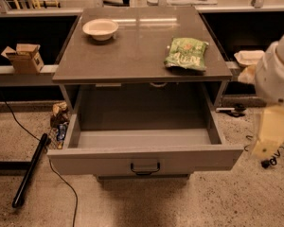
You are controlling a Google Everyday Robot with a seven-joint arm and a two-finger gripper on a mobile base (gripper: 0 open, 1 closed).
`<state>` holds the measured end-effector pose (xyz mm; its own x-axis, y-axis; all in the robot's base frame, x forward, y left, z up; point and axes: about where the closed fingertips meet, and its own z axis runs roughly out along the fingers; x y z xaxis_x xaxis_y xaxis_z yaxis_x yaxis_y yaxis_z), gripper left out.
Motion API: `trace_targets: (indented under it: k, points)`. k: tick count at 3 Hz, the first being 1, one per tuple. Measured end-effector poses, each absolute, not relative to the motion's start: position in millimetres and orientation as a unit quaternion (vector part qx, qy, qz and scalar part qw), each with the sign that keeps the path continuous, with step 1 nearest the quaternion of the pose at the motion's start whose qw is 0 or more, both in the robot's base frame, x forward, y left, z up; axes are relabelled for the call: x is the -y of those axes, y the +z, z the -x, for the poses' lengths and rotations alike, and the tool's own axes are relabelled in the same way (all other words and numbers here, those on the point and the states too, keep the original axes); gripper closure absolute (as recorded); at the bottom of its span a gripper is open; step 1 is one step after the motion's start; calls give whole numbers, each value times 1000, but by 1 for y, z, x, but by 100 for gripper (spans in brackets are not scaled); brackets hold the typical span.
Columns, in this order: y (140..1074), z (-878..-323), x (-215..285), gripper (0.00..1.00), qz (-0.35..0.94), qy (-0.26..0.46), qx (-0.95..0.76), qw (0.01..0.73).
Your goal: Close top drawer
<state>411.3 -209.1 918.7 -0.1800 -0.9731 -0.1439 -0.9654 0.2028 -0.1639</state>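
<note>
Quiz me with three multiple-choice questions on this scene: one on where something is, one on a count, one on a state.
1. The top drawer is: A pulled open; B shut; C removed.
2. Things on the cabinet top: A one; B two; C four.
3. The gripper is: A inside the drawer; B over the cabinet top; C right of the drawer, apart from it.
Answers: 1 A, its interior shows; 2 B, a bowl and a green bag; 3 C, it hangs beside the drawer's right front corner.
</note>
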Motion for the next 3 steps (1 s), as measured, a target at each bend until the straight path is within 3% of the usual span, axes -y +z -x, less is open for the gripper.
trace_targets:
  k: [1, 3]
  points:
    - [856, -385, 205, 18, 634, 19, -768, 87]
    - [793, -368, 189, 64, 629, 63, -770, 81]
